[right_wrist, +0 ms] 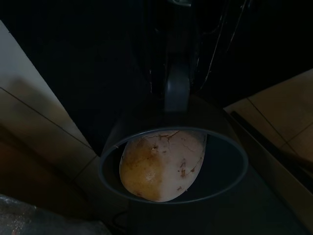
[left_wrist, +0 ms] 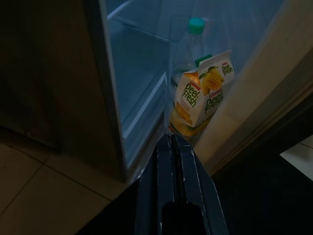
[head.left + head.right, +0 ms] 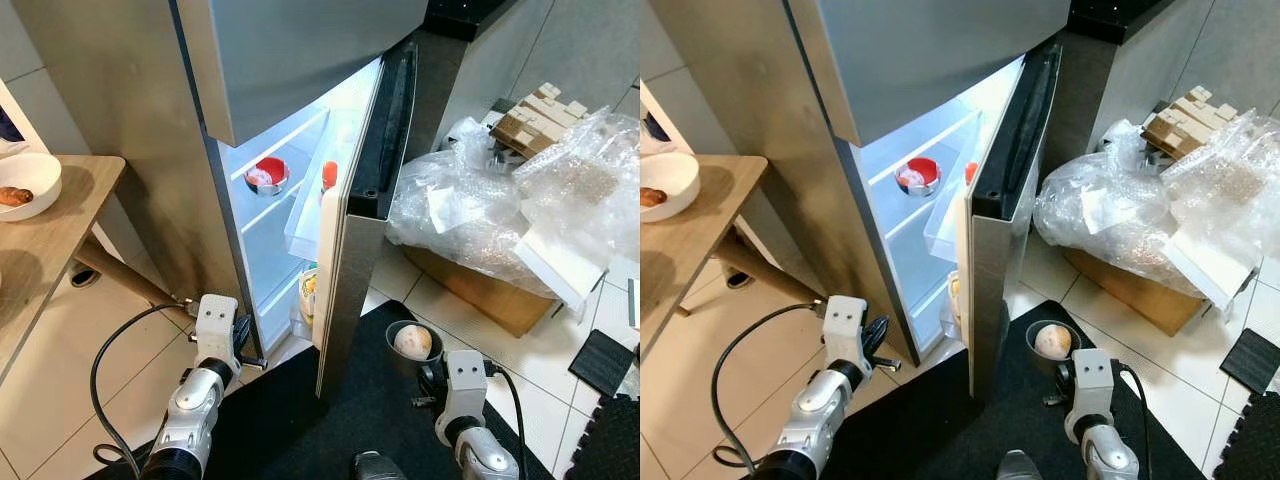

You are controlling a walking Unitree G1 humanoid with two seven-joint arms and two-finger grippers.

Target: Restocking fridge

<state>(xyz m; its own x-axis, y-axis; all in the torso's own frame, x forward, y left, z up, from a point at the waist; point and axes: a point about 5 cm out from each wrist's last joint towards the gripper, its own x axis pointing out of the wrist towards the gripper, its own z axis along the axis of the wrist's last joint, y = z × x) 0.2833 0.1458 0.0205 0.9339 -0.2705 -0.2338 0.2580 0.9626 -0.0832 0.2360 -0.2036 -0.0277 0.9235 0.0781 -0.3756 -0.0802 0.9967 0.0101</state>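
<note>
Step in hand: I judged I was mid-delivery, standing at the open fridge [image 3: 300,190] with one item to stock and the door [image 3: 350,260] swung out between my two arms.
Right pincer: my right pincer [image 3: 418,372] was clamped on the handle of a dark cup [image 3: 412,345], held low over the black mat [image 3: 370,410], just outside the door's outer face.
The item: a pale, browned bread roll [image 1: 161,164] lay inside that cup; its crust looked cracked in the right wrist view.
Left pincer: my left pincer [image 3: 243,340] had its fingers [image 2: 176,196] pressed together on nothing, low by the bottom front corner of the fridge, pointing in at the lowest level.
Inside the fridge: a red bowl [image 3: 266,176] sat on an upper shelf; a juice carton [image 2: 200,95] and a green-capped bottle [image 2: 191,44] stood low down near the door side.
Elsewhere: a white bowl [image 3: 25,185] rested at the edge of the wooden surface [image 3: 50,260] to my left; plastic wrap [image 3: 500,200] was heaped over a box to my right.
Next move calls for: carrying the dark cup around the door's free edge, keeping it level so the roll stays put, then onto a bare stretch of shelf.
Risk: in my judgement, the door edge was the thing most likely to be clipped.
</note>
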